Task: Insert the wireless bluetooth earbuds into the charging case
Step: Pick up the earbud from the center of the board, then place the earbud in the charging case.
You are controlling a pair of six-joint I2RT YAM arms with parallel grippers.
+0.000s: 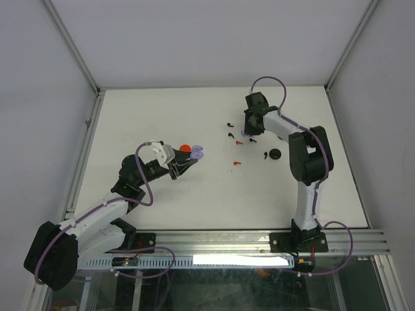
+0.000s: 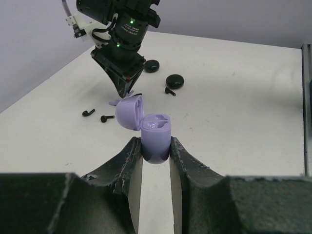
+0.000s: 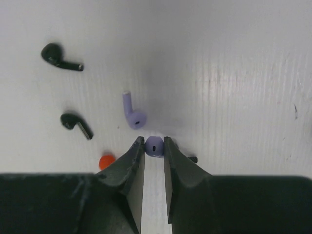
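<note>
My left gripper (image 2: 156, 144) is shut on the lower half of a lilac charging case (image 2: 156, 131), held above the table. Its lid (image 2: 129, 113) is flipped open to the left. Across the table my right gripper (image 3: 154, 141) points down at the tabletop, and its fingers press both sides of a lilac earbud (image 3: 154, 147). A second lilac earbud (image 3: 132, 113) lies just beyond the fingertips. Two black earbuds (image 3: 61, 56) (image 3: 75, 124) lie to its left. In the top view the left gripper (image 1: 188, 160) is at centre left and the right gripper (image 1: 250, 129) is a little right of centre.
A red round piece (image 1: 185, 148) sits beside the held case. Two black round discs (image 2: 151, 66) (image 2: 175, 81) lie beside the right arm. Small red earbuds (image 1: 237, 162) (image 1: 238, 142) and black earbuds (image 1: 266, 155) are scattered mid-table. A red spot (image 3: 106, 161) shows beside the right fingers.
</note>
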